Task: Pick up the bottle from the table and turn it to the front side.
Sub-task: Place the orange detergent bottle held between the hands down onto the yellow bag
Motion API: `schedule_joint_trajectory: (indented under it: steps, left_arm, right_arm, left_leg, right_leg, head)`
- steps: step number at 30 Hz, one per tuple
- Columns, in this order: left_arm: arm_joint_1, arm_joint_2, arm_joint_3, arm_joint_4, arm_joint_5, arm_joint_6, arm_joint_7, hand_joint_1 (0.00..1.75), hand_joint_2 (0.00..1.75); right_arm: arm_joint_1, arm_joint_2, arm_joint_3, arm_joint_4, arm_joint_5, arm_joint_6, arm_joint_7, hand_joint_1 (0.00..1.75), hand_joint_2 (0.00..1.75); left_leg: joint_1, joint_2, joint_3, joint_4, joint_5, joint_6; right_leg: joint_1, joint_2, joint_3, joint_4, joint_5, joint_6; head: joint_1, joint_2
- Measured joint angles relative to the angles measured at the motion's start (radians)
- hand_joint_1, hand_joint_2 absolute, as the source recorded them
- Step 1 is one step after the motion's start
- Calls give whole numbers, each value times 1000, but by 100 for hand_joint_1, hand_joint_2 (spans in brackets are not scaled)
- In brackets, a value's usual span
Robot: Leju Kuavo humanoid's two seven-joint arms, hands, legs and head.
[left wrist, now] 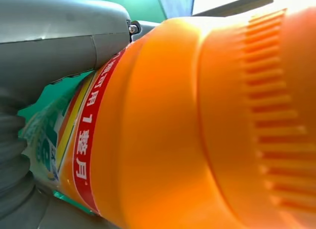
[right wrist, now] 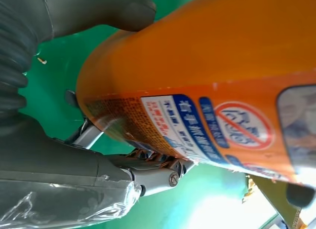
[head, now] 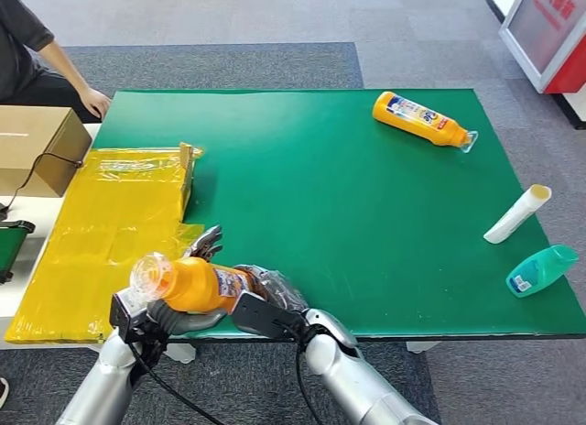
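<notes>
Centrally, at the near edge of the green desk, an orange bottle is held lying on its side, clear of the surface, between both hands. Left hand: grips the neck end, where the clear cap points toward the robot's left; the left wrist view shows the ribbed orange shoulder of the bottle close against the grey thumb, with a red band of white characters on the label. Right hand: its fingers wrap around the base end of the bottle; the right wrist view shows the bottle clasped between the grey thumb and the darker fingers, with a white and blue printed panel and a red prohibition symbol facing the camera. Far right of the desk: a second orange bottle lying on its side. Right edge: a white tube and, near it, a teal bottle, both lying down and apart from each other. Left of the desk: a yellow taped sheet and a cardboard box. Upper left: a person's hand resting near the desk corner.
</notes>
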Motion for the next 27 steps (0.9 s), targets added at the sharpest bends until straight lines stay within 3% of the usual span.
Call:
schedule_joint_trajectory:
  steps: [2,4,5,8,9,15,18,20,22,24,27]
  left_arm:
    - [13,-8,2,-27,-15,19,0,175,175]
    - [25,-12,4,-47,-30,32,0,175,175]
    - [29,-13,4,-55,-36,36,0,175,175]
    - [38,-14,5,-73,-46,42,0,175,175]
    - [40,-15,4,-78,-50,45,0,175,175]
    - [41,-25,4,-87,-141,120,0,175,175]
    - [46,-24,2,-106,-386,332,22,175,175]
    - [48,-10,-6,-142,-652,515,112,175,175]
    - [42,12,-14,-186,-893,627,258,175,175]
    - [30,40,-17,-212,-1049,662,381,175,175]
    - [9,92,-8,-213,-1179,674,476,175,175]
  right_arm:
    - [-1,0,-2,4,-2,-2,0,101,175]
    - [-2,0,-5,6,-2,-2,0,101,175]
    - [-2,0,-5,6,-2,-2,0,88,175]
    - [-2,0,-6,6,-3,-2,0,12,175]
    - [-2,0,-7,7,-3,-2,3,0,175]
    - [19,-1,-33,2,1,-6,16,0,175]
    - [50,-6,-60,-42,1,0,27,0,175]
    - [79,-13,-84,-92,0,12,45,0,175]
    - [111,-26,-117,-146,0,28,66,0,175]
    - [139,-36,-149,-198,2,40,77,0,175]
    - [165,-41,-184,-253,3,53,78,0,175]
  left_leg:
    - [0,0,0,0,0,0]
    - [0,0,0,0,0,0]
    - [0,0,0,0,0,0]
    - [0,0,0,0,0,0]
    - [0,0,0,0,0,0]
    - [0,0,0,0,0,0]
    - [0,0,0,0,0,0]
    - [0,0,0,0,0,0]
    - [0,0,0,0,0,0]
    - [0,0,0,0,-1,-1]
    - [0,2,0,0,-1,-2]
  right_leg:
    - [0,0,0,0,0,0]
    - [0,0,0,0,0,0]
    - [0,0,0,0,0,0]
    - [0,0,0,0,0,0]
    - [0,0,0,0,0,0]
    - [0,0,0,0,0,0]
    - [0,0,0,0,0,0]
    - [0,0,0,0,0,0]
    - [0,0,0,0,0,0]
    - [0,1,0,0,0,-1]
    - [0,3,-2,0,1,-2]
  head:
    - [0,0]
    - [0,0]
    - [0,0]
    - [0,0]
    - [0,0]
    - [0,0]
    - [0,0]
    - [0,0]
    - [0,0]
    - [0,0]
    - [0,0]
